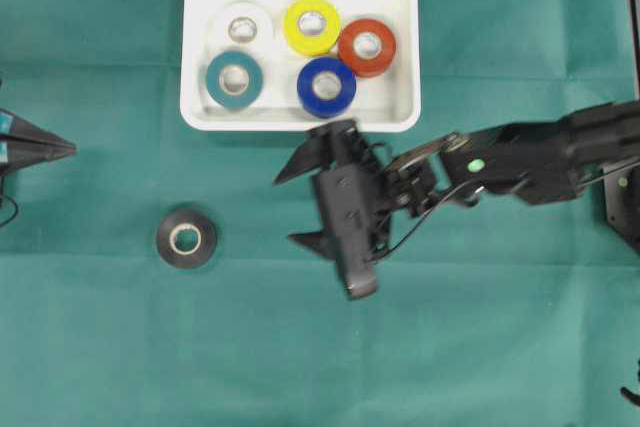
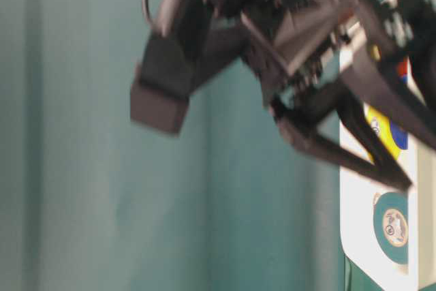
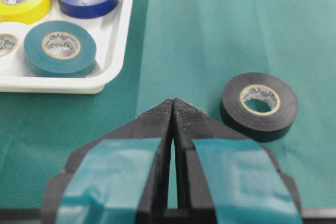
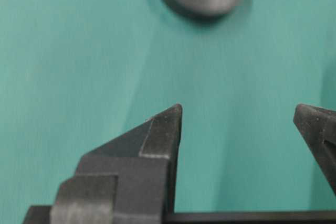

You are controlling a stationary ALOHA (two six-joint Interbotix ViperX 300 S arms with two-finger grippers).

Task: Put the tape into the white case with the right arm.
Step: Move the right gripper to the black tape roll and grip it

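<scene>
From overhead, the black tape [image 1: 186, 238] lies flat on the green tabletop [image 1: 480, 347], below and left of the white case [image 1: 300, 112], well apart from it. The case holds white, yellow, red, teal and blue rolls. The right arm [image 1: 540, 157] reaches in from the right; its gripper [image 1: 289, 209] has its fingers spread wide with nothing between them, pointing left at the tape, which sits near but clear of the tips. The left gripper [image 1: 65, 149] rests at the left edge, tips together.

At table level, the right arm's fingers [image 2: 368, 161] are blurred, splayed beside the case.

The left wrist view shows the teal-marked fingers [image 3: 152, 124] pressed shut and empty, the tape just ahead to their right.

In the right wrist view, the tape lies ahead at the top edge, apart from the wide-set fingers [image 4: 163, 129].
</scene>
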